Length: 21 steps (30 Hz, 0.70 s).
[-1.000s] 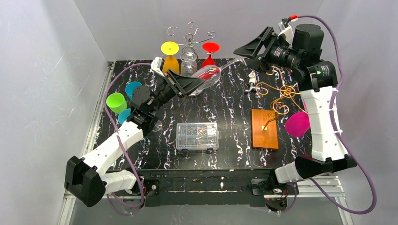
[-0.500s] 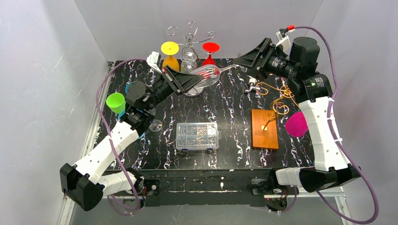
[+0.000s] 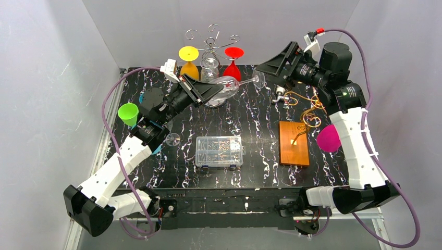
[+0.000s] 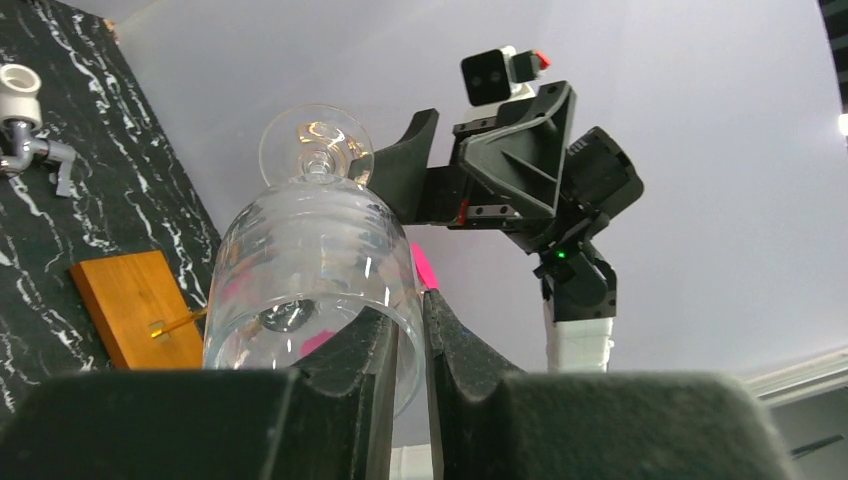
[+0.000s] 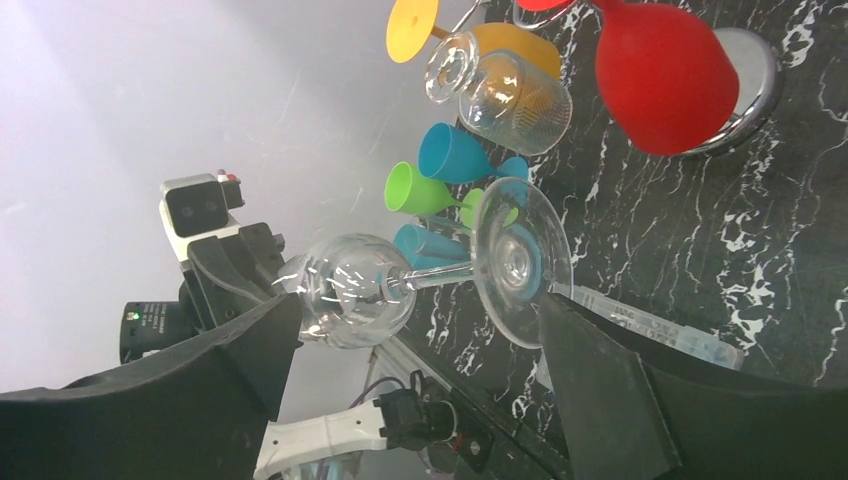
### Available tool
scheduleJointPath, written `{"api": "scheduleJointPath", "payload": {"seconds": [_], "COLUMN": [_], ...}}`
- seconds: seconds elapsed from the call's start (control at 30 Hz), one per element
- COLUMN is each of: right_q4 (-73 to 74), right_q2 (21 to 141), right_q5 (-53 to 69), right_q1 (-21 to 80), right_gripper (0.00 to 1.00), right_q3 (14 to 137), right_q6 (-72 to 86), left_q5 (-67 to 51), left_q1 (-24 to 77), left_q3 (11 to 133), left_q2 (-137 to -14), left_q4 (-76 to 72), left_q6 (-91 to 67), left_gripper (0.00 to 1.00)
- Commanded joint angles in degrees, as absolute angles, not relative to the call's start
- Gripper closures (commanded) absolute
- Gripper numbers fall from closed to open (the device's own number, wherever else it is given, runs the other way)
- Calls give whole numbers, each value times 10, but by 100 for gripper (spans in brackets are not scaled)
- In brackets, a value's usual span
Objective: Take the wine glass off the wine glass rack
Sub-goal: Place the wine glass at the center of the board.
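A clear wine glass point(image 3: 225, 84) lies tilted in the air in front of the wire wine glass rack point(image 3: 211, 37), its foot point(image 3: 259, 79) pointing right. My left gripper point(image 3: 211, 89) is shut on the rim of its bowl point(image 4: 310, 270), one finger inside and one outside point(image 4: 410, 300). My right gripper point(image 3: 267, 66) is open at the foot end. In the right wrist view the stem and foot point(image 5: 520, 262) lie across the gap between its wide-open fingers point(image 5: 420, 320), untouched. A yellow glass point(image 3: 188, 63), a red glass point(image 3: 233, 58) and another clear glass point(image 3: 209, 67) hang on the rack.
Green point(image 3: 129, 112) and blue point(image 3: 147, 98) cups stand at the left. A clear plastic box point(image 3: 219, 151) sits mid-table, a wooden block point(image 3: 293, 142) to its right. A copper wire stand point(image 3: 312, 101), a white pipe fitting point(image 3: 280, 94) and a pink cup point(image 3: 330, 138) are on the right.
My left gripper has closed further on the clear glass. My right gripper has opened wider at the glass's foot.
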State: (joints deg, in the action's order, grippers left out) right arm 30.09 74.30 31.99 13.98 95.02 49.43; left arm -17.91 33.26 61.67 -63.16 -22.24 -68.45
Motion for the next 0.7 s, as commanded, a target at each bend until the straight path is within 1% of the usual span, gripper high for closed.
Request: {"api": "scheduleJointPath", "payload": {"seconds": [0.0,0.13,0.27,0.43,0.67], "right_q4": [325,379,443,494,505], "right_q2": [737,743,757,766,779], "right_q5": [302,266,235,189,146], "right_q1": [142,142,142,145,181], "right_gripper": [2,2,2,2,2], "right_q3": [992,1033,1070,1094,1095], "right_q6": [443,400,354,313,295], "left_q5": [-162,-164,-161,-131,-83], "left_q1": [336,337,341,347,348], "left_q3": [650,671,694,739,828], "left_q2": [-601,-593,-576,-547,-530], "left_q4": [-208,-149,-54,110,366], "left_q6": [-664,-643,-611,-560,-508], "left_gripper": [100,100,100,100,100]}}
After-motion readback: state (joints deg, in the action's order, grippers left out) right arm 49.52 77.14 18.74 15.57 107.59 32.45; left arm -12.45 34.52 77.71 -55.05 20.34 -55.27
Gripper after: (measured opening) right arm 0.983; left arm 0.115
